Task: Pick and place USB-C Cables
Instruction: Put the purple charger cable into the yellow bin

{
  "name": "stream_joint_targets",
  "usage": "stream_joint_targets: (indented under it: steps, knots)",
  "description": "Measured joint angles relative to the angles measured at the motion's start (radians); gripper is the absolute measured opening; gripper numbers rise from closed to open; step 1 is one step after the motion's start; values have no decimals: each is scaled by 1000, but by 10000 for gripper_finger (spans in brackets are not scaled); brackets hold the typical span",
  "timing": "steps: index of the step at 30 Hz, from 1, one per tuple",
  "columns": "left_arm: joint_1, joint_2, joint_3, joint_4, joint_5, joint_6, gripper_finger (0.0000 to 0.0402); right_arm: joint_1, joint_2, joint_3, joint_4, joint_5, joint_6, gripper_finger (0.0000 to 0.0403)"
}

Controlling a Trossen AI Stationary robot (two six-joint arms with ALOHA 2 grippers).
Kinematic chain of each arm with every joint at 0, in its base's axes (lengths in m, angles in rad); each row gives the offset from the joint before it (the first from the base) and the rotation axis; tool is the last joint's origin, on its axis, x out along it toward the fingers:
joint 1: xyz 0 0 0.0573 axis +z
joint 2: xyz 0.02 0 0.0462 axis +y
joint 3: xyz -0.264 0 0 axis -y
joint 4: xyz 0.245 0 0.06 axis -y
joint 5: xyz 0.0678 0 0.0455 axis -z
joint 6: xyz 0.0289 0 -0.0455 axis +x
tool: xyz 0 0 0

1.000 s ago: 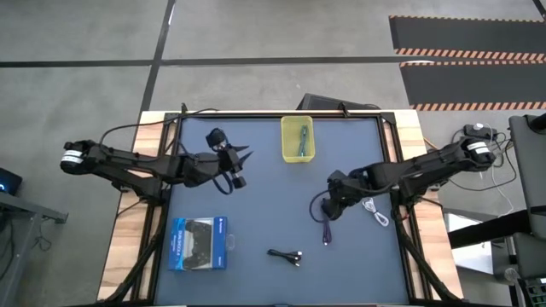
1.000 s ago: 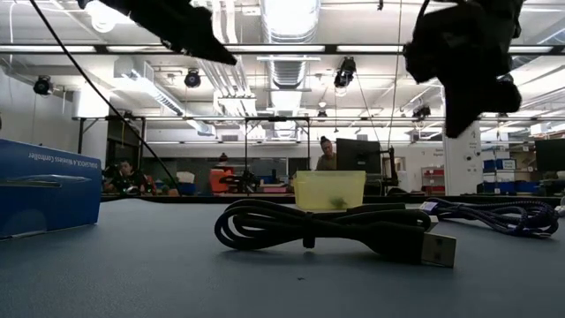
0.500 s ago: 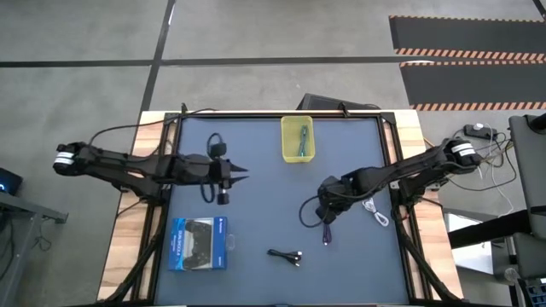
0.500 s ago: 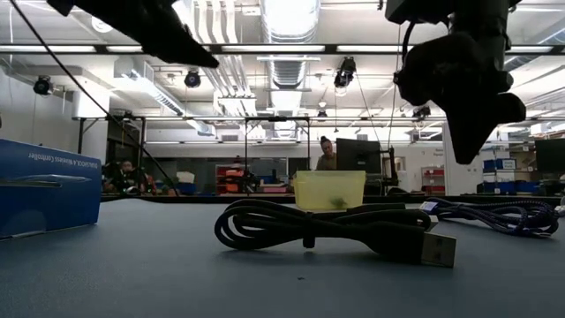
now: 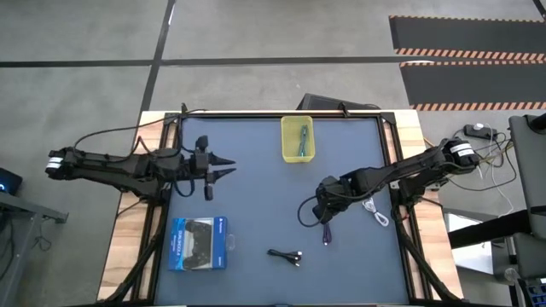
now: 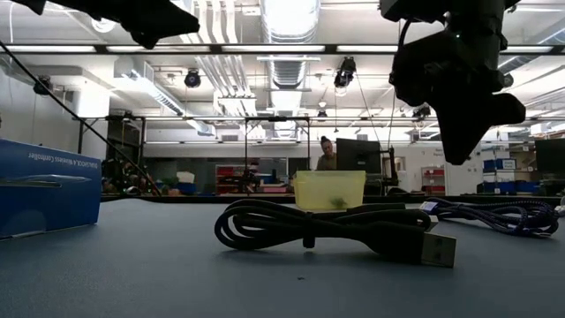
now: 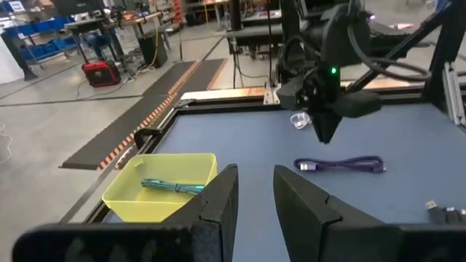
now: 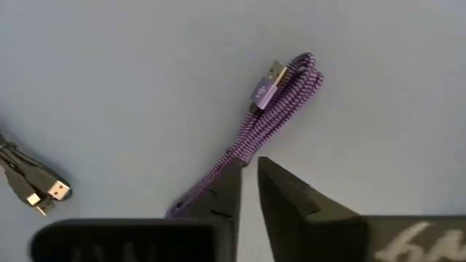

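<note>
The purple cable [image 8: 271, 102] lies loosely bundled on the blue mat, and it also shows in the high view as the purple cable [image 5: 327, 232]. My right gripper [image 8: 250, 164] hovers above it with fingers slightly open, touching nothing. The black cable [image 5: 286, 254] lies coiled near the table's near edge. The white cable [image 5: 375, 211] lies by the right edge. The teal cable [image 7: 171, 186] rests inside the yellow bin [image 5: 298, 139]. My left gripper [image 5: 229, 168] is open in the air over the mat's left part, pointing toward the right.
A blue-and-black retail box [image 5: 199, 243] lies flat at the near left of the mat. The yellow bin stands at the far edge, in the middle. A black frame edges the mat. Bare mat lies between the two grippers. People and benches show in the room behind.
My left gripper has drawn back toward the table's left edge, away from the yellow bin. My right gripper has moved a little toward the near-left and down, closer to the purple cable. The cables have stayed where they were.
</note>
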Motion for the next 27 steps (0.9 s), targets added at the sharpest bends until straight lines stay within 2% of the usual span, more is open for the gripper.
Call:
stream_joint_targets:
  steps: [7, 12, 16, 27]
  knots:
    - [0, -21, -29, 0, 0, -1, 73, 0, 30, 0, -16, -3, 65, 149]
    - [0, -17, -31, 1, 0, -1, 73, 0, 59, 0, -16, -3, 94, 199]
    - [0, -19, -31, 1, 0, -1, 73, 0, 80, 0, -5, 0, 100, 212]
    - [0, -18, -39, 1, 0, 0, 73, 0, 190, 20, 44, 0, 111, 210]
